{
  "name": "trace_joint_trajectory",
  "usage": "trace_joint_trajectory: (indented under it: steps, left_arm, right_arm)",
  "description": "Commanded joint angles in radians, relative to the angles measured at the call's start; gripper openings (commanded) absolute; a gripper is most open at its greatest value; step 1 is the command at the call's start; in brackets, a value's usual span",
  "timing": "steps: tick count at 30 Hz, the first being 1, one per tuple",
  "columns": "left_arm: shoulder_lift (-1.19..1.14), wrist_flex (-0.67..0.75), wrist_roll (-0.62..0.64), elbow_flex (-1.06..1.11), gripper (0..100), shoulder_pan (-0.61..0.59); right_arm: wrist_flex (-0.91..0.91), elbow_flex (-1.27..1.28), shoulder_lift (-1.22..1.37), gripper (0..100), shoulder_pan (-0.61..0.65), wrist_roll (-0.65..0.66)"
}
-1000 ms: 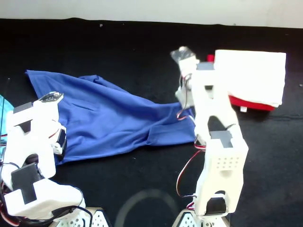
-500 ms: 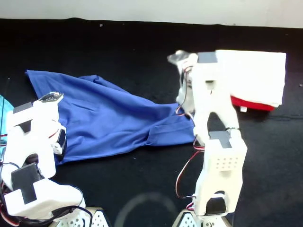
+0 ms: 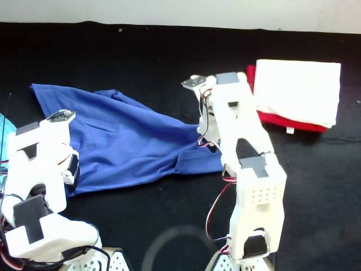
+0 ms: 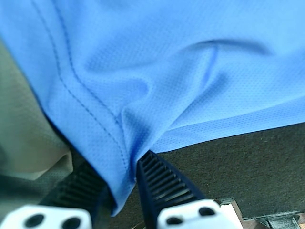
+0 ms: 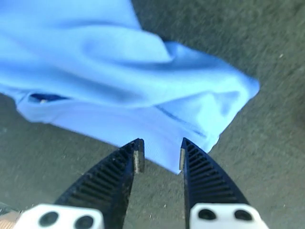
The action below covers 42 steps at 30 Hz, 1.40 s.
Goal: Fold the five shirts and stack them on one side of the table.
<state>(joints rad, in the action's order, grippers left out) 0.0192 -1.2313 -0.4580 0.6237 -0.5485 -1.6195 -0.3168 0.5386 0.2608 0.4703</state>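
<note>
Blue shirt (image 3: 130, 141) seemingly pinched in left claw (image 4: 119, 183); right claw (image 5: 160, 152) parted above.

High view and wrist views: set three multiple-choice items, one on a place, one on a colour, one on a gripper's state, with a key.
1. Where is the folded stack? A) on the table's right side B) on its left side C) in a gripper
2. What colour is the unfolded shirt? A) red B) white C) blue
3. How is the left gripper? A) open B) shut on the unfolded shirt C) shut on nothing

1 A: it sits at the high view's right. 2 C: blue cloth spreads over the table. 3 B: cloth is pinched in it.
</note>
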Motion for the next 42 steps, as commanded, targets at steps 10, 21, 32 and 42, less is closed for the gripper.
trace_joint_trajectory:
  steps: [10,21,32,42]
  left_arm:
    - [0.004,-0.002,-0.003,-0.031,1,-0.007]
    - [0.004,-0.002,-0.003,-0.031,1,-0.007]
    - [0.004,-0.002,-0.003,-0.031,1,-0.007]
    - [0.004,-0.002,-0.003,-0.031,1,-0.002]
  right_arm:
    - [0.045,0.015,-0.007,16.7,-0.039,0.006]
    - [0.122,0.165,-0.005,16.7,-0.038,0.008]
    - [0.099,0.174,-0.035,0.7,-0.068,0.021]
    - [0.025,0.186,-0.387,0.9,-0.142,0.028]
